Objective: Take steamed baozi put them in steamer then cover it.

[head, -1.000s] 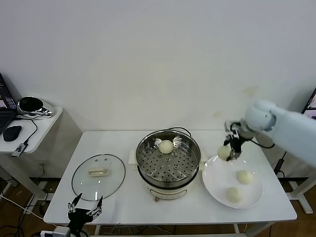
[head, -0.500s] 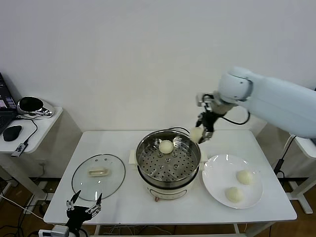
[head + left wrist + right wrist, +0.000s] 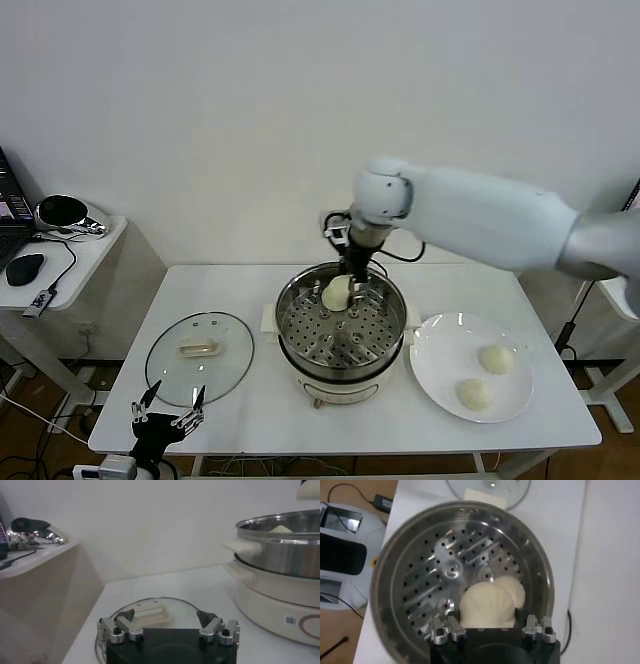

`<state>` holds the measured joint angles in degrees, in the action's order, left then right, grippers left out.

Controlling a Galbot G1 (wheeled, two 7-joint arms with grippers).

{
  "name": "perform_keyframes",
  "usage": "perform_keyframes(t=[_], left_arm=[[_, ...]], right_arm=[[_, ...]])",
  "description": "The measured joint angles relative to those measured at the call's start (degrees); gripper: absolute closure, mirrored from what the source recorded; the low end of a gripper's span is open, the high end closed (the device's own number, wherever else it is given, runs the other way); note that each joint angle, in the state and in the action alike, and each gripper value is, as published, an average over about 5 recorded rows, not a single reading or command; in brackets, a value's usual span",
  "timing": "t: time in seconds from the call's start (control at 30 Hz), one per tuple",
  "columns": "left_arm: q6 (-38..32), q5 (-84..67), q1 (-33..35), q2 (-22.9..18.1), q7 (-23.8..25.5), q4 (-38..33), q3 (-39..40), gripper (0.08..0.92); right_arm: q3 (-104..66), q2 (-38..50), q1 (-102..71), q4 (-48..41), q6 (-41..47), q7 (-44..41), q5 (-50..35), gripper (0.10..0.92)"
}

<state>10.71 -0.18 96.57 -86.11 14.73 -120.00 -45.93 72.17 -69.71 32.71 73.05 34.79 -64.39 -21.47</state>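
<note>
Second bun transfer in hand: right end effector [image 3: 352, 283] hangs over the far side of the steamer [image 3: 341, 325], clenched on a steamed baozi [image 3: 486, 606] that sits between its fingers in the right wrist view. Directly behind that held bun, touching or nearly touching it, is another baozi [image 3: 516, 591] already on the perforated floor; head view shows the two as one pale lump under the end effector, so I cannot tell whether the held one is touching the floor yet. Two more baozi [image 3: 495, 358] lie on the white plate [image 3: 440, 346], off to the end effector's right on the desk [image 3: 250, 285]. Cover [image 3: 199, 357] lies flat on the desk well to its left, just ahead of the left end effector [image 3: 166, 421], which is parked low at the near desk edge with fingers spread and empty. Next move likely: lower the bun onto free floor beside the first, not on top of it, release, lift clear of the rim. Then two more plate trips, then the cover.
</note>
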Motion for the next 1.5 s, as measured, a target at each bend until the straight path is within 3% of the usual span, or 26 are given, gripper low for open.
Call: perform_keyframes(t=[0.63,0.93,1.2,1.5], left_arm=[[0.16,-1.2,-0.57,-0.27,0.04,0.01,0.13,0.177],[0.21,-1.33,-0.42,-0.43,0.08,-0.37,0.08,0.177],[0.22,-1.24,-0.09,-0.69,0.07,-0.76,0.17,0.177],[0.43,-1.27,0.0,-0.54,0.2,-1.3,0.45,0.177]], right_arm=[[0.05,-9.71,-6.3,-6.98,0.22,1.49,1.38,0.364],[-0.14,-10.14,-6.98,-7.18,0.28,1.68,1.73,0.218],[-2.59,-6.18,-4.82,-3.82,-0.05,0.92,1.77,0.203],[-6.04,7.33,0.55,4.38,-2.42,-2.02,3.07,0.203]])
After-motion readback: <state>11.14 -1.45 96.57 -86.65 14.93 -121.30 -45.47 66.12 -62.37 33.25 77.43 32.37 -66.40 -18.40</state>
